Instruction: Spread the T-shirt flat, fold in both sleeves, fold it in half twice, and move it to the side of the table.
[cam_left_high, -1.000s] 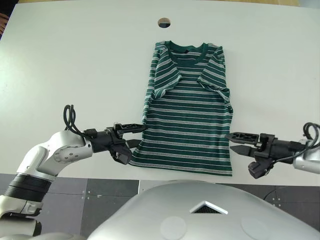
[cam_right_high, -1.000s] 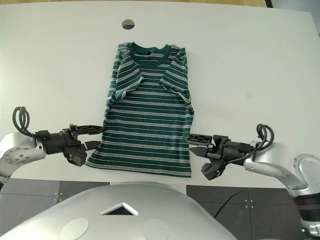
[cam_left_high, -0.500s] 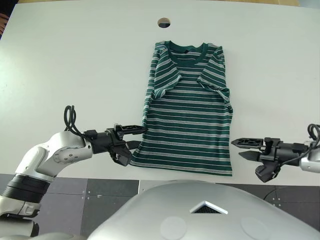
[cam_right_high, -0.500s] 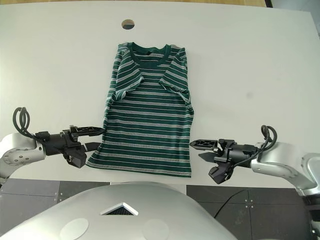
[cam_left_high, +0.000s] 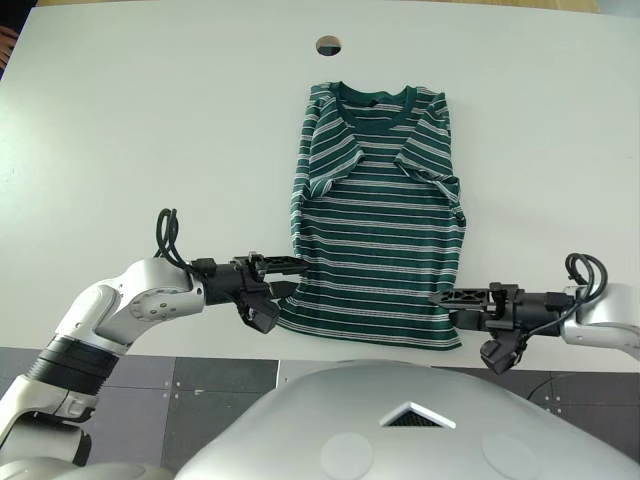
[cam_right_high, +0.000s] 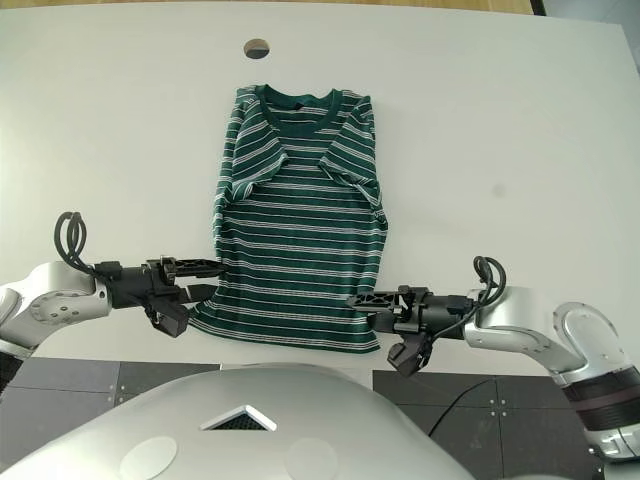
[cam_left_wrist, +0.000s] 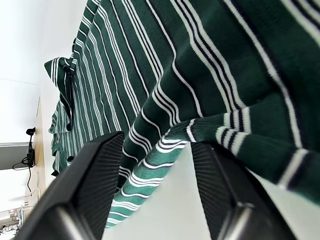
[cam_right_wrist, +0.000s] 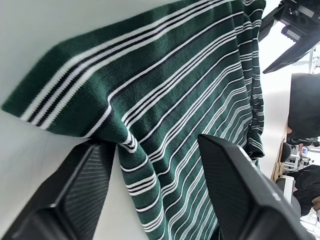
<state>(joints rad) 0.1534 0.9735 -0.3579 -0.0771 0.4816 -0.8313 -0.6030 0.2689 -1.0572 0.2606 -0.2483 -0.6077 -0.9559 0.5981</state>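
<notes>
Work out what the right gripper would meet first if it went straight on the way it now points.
The T-shirt: the right gripper points toward the robot's left at the near hem corner, and its wrist view shows its open fingers either side of the shirt's side edge. Whether they touch it is unclear.

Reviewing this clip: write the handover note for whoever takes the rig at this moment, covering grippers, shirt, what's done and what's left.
Left gripper: open, fingers either side of the T-shirt's side edge at its near left corner.
Right gripper: open, fingers either side of its side edge at the near right hem corner.
T-shirt: flat on the table, collar away from the robot.
Done: spread flat, both sleeves folded in.
Left: close on the side edges, fold in half twice, move it to the table's side.
</notes>
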